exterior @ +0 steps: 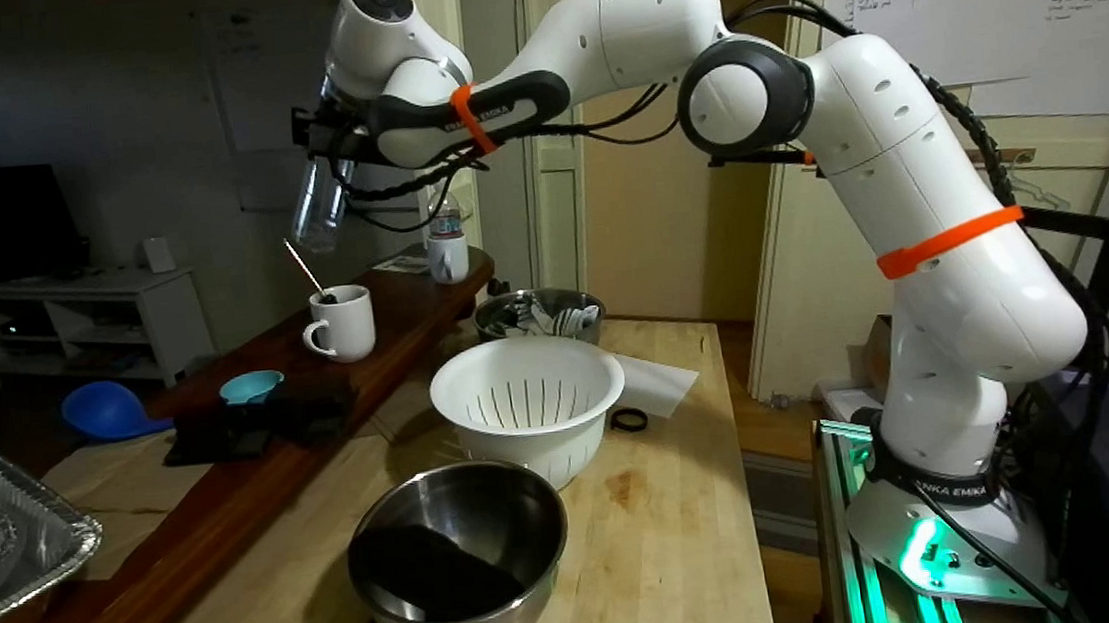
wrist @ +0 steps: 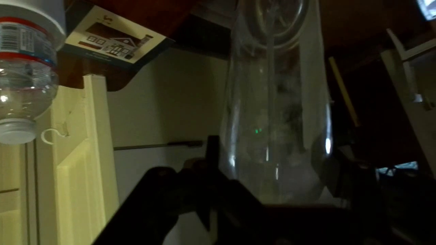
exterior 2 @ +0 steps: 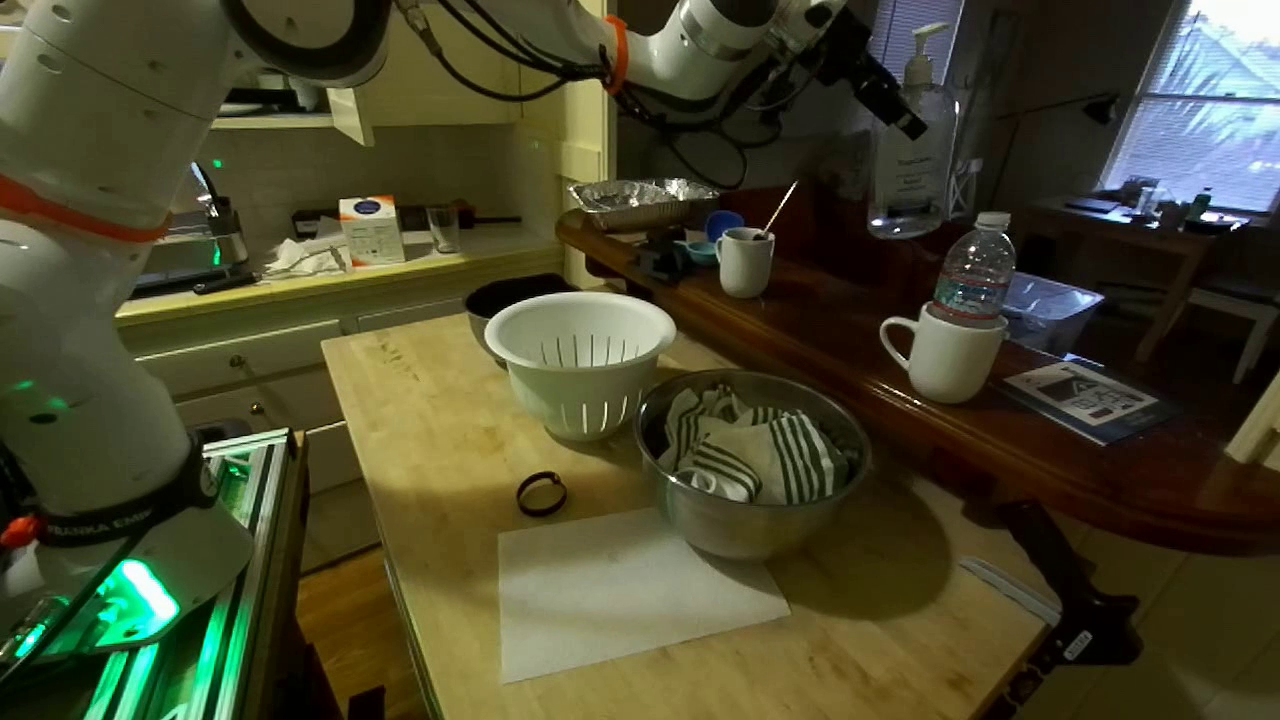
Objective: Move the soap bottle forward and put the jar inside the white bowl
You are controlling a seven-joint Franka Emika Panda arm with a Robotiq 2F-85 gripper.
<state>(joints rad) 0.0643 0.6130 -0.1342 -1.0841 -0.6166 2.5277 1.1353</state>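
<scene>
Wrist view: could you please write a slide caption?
Clear soap bottle held between the jaws, with a capped bottle at frame left.

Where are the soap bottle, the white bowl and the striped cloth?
Soap bottle [exterior 2: 911, 172]: in an exterior view, on its clear body.
White bowl [exterior 2: 575, 390]: in an exterior view, on its outer wall.
Striped cloth [exterior 2: 758, 452]: in an exterior view, on its folded middle.

I see a white bowl [exterior 2: 562, 392], beside it a cream cloth [exterior 2: 752, 452] with dark green stripes. Near the bowl lies a black ring [exterior 2: 541, 511].
</scene>
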